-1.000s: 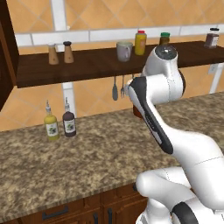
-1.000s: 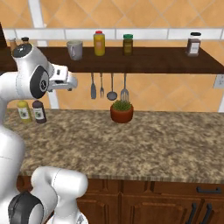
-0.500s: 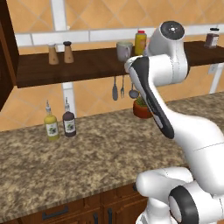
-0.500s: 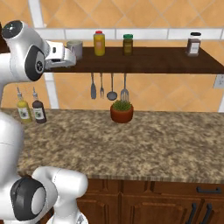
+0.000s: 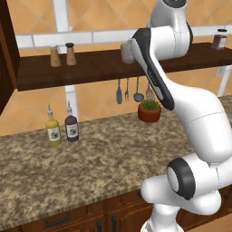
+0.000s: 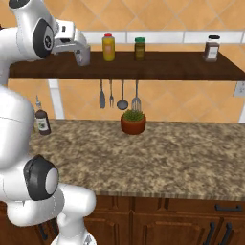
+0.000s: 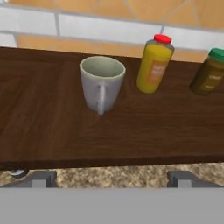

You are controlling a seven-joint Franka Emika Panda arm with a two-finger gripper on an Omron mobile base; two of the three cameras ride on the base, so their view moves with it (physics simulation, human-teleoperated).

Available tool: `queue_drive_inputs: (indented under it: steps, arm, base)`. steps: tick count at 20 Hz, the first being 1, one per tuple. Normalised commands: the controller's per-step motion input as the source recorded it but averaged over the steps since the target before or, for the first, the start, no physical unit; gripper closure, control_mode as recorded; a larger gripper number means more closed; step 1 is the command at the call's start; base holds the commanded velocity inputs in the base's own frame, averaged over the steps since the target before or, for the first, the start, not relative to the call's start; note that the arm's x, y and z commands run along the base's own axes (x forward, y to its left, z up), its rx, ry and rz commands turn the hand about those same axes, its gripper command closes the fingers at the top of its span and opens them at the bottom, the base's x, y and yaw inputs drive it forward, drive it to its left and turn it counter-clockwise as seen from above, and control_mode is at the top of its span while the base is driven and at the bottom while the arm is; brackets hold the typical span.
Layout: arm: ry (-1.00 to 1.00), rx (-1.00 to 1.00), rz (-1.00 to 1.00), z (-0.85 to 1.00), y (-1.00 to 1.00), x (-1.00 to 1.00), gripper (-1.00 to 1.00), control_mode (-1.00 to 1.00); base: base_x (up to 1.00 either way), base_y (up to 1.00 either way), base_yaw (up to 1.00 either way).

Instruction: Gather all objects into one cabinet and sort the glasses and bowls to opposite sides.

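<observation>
The plain grey mug (image 7: 102,84) stands upright past the shelf's front edge, straight ahead of the gripper (image 7: 112,178), fingers spread apart and empty.

Long dark wall shelf (image 6: 167,72): yellow sauce bottle (image 6: 108,47), green-lidded jar (image 6: 139,48), dark spice jar (image 6: 211,48), two shakers (image 5: 62,55).
Below the shelf: hanging utensils (image 6: 118,94).
Speckled counter (image 6: 182,158): reddish plant pot (image 6: 132,122); yellow bottle (image 5: 53,130) just beside dark bottle (image 5: 71,127).
</observation>
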Motion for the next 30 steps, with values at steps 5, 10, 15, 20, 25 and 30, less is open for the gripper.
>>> queue_drive_inputs:
  steps: [5,10,15,20,25,30]
  arm:
    - [0.00,0.00,0.00,-0.03,0.13,0.42,-1.00,-1.00]
    - [-0.03,0.00,0.00,-0.17,0.22,0.26,-1.00,-1.00]
    - [-0.03,0.01,0.00,-0.35,-0.12,0.28,-1.00,-1.00]
    - [-0.02,0.06,0.00,-0.21,-0.06,0.40,-1.00,-1.00]
    - [-0.01,0.06,0.00,-0.02,0.00,0.29,-1.00,-1.00]
    - [0.00,0.05,0.00,-0.03,0.00,0.29,-1.00,-1.00]
  base:
    - [0.00,0.00,0.00]
    - [0.00,0.00,0.00]
    - [0.00,0.00,0.00]
    - [0.00,0.00,0.00]
    - [0.00,0.00,0.00]
    - [0.00,0.00,0.00]
